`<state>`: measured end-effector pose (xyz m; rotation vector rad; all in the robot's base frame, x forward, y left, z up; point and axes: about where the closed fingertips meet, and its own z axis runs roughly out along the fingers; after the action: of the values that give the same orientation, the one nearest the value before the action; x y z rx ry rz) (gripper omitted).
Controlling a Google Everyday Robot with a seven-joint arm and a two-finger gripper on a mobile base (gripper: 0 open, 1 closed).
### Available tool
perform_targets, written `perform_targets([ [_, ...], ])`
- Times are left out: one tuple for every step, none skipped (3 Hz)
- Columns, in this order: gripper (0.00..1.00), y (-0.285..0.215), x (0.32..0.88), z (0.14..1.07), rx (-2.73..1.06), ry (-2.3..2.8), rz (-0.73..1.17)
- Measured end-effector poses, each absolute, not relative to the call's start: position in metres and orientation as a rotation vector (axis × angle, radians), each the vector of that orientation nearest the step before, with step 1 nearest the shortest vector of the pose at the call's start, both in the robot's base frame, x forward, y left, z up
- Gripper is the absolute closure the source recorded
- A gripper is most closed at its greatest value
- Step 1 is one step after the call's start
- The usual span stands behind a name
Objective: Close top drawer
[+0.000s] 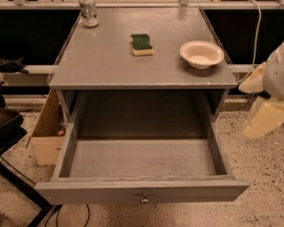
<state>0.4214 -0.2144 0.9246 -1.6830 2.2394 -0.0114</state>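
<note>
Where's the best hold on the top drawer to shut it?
Take the small round knob centred on the front panel of the top drawer, coming from the front. The drawer stands pulled out; a central hold should push it in straight. The gripper is off to its right.

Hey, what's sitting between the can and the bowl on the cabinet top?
In the camera view, a green-topped sponge lies between the can and the bowl. The gripper hangs at the right, beside the open top drawer.
</note>
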Motion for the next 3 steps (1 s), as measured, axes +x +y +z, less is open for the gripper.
perform_targets([
  [0.58, -0.214, 0.384, 0.848, -1.568, 2.244, 0.107],
  [0.81, -0.207, 0.347, 0.779, -1.514, 2.288, 0.214],
  [1.0, -0.181, 0.321, 0.687, -1.528, 2.299, 0.367],
])
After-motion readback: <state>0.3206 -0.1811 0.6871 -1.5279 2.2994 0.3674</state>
